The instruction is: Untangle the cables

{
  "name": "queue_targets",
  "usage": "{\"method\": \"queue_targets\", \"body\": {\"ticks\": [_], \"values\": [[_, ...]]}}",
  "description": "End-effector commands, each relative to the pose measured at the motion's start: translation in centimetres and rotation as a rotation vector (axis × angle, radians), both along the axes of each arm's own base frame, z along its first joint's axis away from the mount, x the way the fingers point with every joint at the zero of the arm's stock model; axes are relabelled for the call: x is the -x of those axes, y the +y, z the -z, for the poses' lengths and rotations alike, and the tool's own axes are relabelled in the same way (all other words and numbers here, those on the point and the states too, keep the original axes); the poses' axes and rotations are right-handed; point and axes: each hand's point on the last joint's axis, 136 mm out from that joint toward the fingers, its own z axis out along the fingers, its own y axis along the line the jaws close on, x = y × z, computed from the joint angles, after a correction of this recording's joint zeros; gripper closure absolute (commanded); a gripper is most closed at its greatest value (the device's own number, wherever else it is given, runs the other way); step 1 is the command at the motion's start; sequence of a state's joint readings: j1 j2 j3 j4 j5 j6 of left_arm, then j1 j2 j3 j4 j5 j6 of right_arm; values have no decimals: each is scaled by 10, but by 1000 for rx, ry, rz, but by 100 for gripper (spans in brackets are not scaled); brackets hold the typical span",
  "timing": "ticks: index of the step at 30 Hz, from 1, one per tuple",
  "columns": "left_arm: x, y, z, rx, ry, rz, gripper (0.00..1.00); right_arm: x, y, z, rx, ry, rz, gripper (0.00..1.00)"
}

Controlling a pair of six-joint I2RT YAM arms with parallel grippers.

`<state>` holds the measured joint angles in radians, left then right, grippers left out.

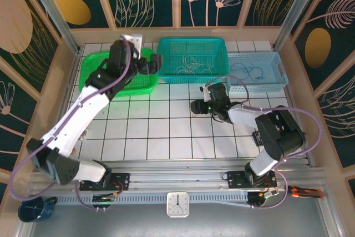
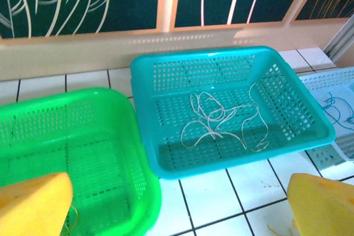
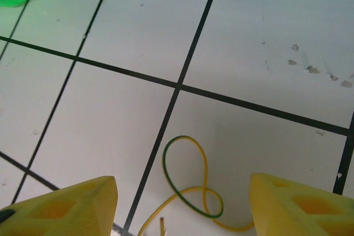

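Flat on the white tiled surface (image 3: 110,109), centred between the right fingers (image 3: 66,205), parted and empty: thin yellow-green looped wire (image 3: 165,161), loop far, tails near. Left fingers (image 2: 33,203) wide open, well apart.

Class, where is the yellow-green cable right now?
In the right wrist view, the yellow-green cable lies looped on the white tiles, inside the open right pincer.

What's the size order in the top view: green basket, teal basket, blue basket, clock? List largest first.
1. teal basket and green basket: alike, green partly hidden by left arm.
2. blue basket.
3. clock.
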<state>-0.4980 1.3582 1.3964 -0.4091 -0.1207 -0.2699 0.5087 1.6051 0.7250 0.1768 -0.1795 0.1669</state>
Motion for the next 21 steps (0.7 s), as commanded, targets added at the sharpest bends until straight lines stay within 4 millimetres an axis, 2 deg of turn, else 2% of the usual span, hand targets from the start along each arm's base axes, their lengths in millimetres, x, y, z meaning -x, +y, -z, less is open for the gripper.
{"method": "queue_targets", "body": {"ticks": [1,5,9,12,17,21], "values": [[8,11,-2,132,-84,-50,1,-10,2,3,34,-25,-7,38],[29,19,33,229,-60,-65,1,-9,1,12,45,-9,-3,48],[46,28,75,293,-31,-91,1,-8,0,8,30,-15,12,77],[57,35,99,333,-31,-107,1,-8,4,-9,-16,-33,11,98],[70,32,125,396,-14,-73,1,-6,18,-57,-147,-72,-6,100],[75,16,129,484,3,1,1,-4,28,-98,-271,-110,-16,100]]}}
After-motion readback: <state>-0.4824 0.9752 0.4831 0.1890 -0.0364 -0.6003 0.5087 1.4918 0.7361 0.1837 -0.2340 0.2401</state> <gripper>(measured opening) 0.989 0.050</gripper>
